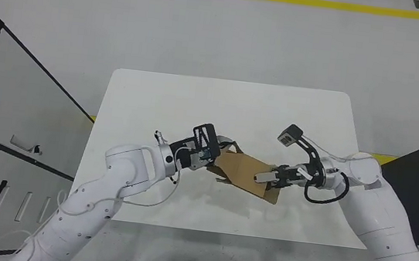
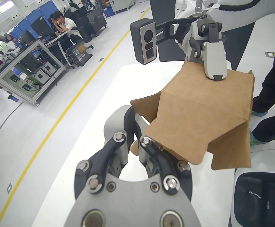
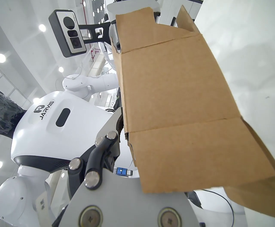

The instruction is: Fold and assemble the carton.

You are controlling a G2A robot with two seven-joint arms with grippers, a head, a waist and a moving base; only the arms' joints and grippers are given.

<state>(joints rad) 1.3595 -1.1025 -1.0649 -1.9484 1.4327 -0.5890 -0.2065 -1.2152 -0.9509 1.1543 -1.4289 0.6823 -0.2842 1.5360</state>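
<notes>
The carton (image 1: 245,173) is hanging between the two arms over the near middle of the table (image 1: 158,101). It is looking lifted off the surface, though whether a lower corner is touching cannot be told. It is a sleeve of plain brown board that is only partly opening out, with its end flaps sticking loose. The left gripper (image 2: 139,126) is closing narrowly on one end flap, the board passing between its pads. The right gripper (image 1: 267,174) is pinching the opposite end, with one white finger (image 2: 214,62) lying flat on the upper panel close to the edge. Judging by its thin walls and the way it is being carried, the carton is probably weighing very little, so lifting it is asking for hardly any force. The panels are likely behaving stiffly across their faces, while the scored creases are giving way readily and the flaps are swinging wherever they are pushed. The matt surface is probably offering fair friction, yet a hard squeeze is risking a dent, and a pull on a flap is risking a tear where its slit ends. The safer hold is appearing to be on a main panel close to a crease, on opposite sides, so that pressing inward is squaring the sleeve rather than bending a flap.
</notes>
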